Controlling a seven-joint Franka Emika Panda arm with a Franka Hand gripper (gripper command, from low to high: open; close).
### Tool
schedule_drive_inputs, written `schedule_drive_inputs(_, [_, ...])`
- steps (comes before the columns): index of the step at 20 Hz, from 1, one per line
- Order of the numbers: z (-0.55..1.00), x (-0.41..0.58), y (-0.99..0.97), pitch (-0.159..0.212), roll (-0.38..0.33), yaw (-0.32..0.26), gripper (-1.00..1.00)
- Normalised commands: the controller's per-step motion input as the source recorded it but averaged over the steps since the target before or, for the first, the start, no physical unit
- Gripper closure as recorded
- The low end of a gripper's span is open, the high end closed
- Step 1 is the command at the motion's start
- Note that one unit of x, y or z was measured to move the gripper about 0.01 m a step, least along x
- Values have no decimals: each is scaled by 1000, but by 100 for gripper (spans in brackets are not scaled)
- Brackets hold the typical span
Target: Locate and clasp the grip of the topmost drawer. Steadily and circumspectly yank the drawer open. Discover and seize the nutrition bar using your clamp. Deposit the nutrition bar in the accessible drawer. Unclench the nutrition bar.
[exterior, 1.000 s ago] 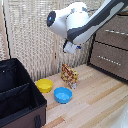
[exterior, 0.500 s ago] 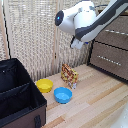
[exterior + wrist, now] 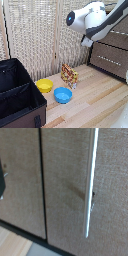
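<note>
— How many bowls are there?
— Two: one yellow bowl (image 3: 44,85) and one blue bowl (image 3: 63,94).
— And the rest?
— One nutrition bar (image 3: 69,75), one black bin (image 3: 17,100), one robot arm (image 3: 95,21), two visible drawer fronts (image 3: 108,59).

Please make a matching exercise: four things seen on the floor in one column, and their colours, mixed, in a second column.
Things:
1. bowl nearest the box
2. other bowl
3. box
4. snack packet

Colours:
a. black
b. orange-yellow with red-brown pattern
c. blue
d. yellow

Pairs: 1-d, 2-c, 3-a, 4-b
</note>
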Motion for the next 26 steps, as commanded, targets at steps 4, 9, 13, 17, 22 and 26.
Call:
schedule_drive_inputs(4, [254, 0, -774, 0, -104, 51, -100])
schedule_drive_inputs(9, [55, 0, -671, 9, -157, 83, -100])
schedule_drive_inputs(13, [-66, 0, -436, 47, -175, 88, -100])
schedule_drive_inputs(17, [-26, 14, -239, 40, -145, 61, 100])
schedule_drive_inputs(22, [0, 82, -62, 12, 24, 3, 100])
schedule_drive_inputs(26, [-7, 1, -144, 9, 72, -2, 100])
